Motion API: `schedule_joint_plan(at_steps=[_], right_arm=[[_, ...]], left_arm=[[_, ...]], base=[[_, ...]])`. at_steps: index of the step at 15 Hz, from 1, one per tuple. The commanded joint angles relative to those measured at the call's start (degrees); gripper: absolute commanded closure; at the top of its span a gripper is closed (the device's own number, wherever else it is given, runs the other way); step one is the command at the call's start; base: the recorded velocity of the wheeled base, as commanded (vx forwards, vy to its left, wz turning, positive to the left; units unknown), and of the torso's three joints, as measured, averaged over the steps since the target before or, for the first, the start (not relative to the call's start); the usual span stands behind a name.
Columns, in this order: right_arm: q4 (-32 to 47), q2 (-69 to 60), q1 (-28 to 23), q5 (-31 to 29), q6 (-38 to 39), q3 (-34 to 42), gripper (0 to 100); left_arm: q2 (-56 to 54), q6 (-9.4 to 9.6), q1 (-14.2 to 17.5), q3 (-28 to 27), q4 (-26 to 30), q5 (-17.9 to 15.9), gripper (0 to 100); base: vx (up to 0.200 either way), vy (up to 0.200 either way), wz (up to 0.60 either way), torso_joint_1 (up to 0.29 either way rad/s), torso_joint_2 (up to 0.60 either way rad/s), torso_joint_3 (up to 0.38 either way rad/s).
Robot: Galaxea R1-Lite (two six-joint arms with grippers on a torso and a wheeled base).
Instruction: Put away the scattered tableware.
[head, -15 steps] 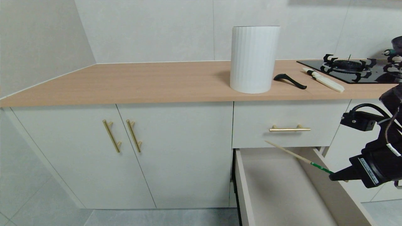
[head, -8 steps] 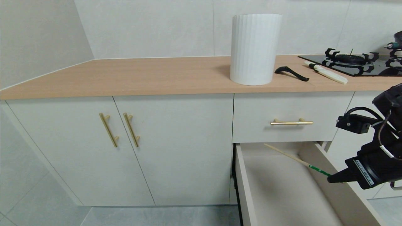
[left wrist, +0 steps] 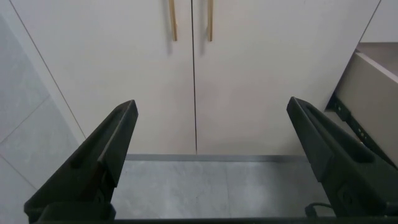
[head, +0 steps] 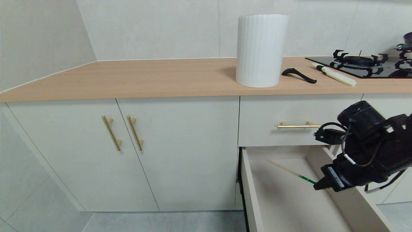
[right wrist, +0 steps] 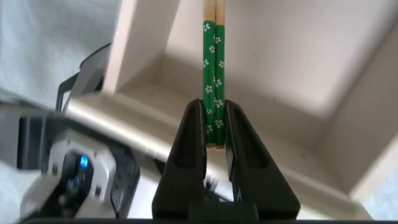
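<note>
My right gripper (head: 317, 186) is shut on a pair of wooden chopsticks (head: 289, 171) with green flowered ends, held over the open lower drawer (head: 341, 196); their tips point toward the drawer's back left. In the right wrist view the chopsticks (right wrist: 211, 74) run straight out from between the fingers (right wrist: 194, 134), above the drawer's pale inside (right wrist: 292, 56). On the counter lie a black-handled utensil (head: 298, 74) and a cream knife (head: 335, 75). My left gripper (left wrist: 208, 165) is open, low in front of the cabinet doors (left wrist: 193, 74), with nothing between its fingers.
A tall white ribbed container (head: 260, 50) stands on the wooden counter (head: 145, 79). A gas hob (head: 360, 62) sits at the right end. The upper drawer (head: 297, 120) is closed, with a gold handle. Two cabinet doors with gold handles (head: 122, 132) are closed on the left.
My right arm has swung left and down, bringing the chopsticks lower into the open drawer. The head camera tilted slightly between the oldest frame and the later ones.
</note>
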Motion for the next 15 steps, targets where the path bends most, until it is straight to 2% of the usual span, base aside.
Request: schedule_joint_plan(at_steps=[1, 6, 7, 9, 15], right_arm=[[-6.1, 11.4, 0.9, -3.1, 4.5, 0.3, 100], [-17.0, 22.1, 3.1, -5.8, 12.7, 0.4, 100], [-17.1, 22.2, 3.1, -5.9, 12.8, 0.4, 100], [-20.8, 26.8, 3.3, -9.8, 13.8, 0.4, 100], [-30.9, 33.9, 3.3, -11.2, 13.6, 2.0, 100]], left_arm=[[0.0, -0.02, -0.1, 0.0, 0.0, 0.0, 0], [0.0, -0.02, -0.1, 0.0, 0.0, 0.0, 0], [0.0, -0.02, -0.1, 0.0, 0.0, 0.0, 0], [0.0, -0.02, -0.1, 0.0, 0.0, 0.0, 0], [0.0, -0.02, -0.1, 0.0, 0.0, 0.0, 0]], base=[[0.0, 0.0, 0.0, 0.0, 0.0, 0.0], [0.0, 0.0, 0.0, 0.0, 0.0, 0.0], [0.0, 0.0, 0.0, 0.0, 0.0, 0.0], [0.0, 0.0, 0.0, 0.0, 0.0, 0.0], [0.0, 0.0, 0.0, 0.0, 0.0, 0.0]])
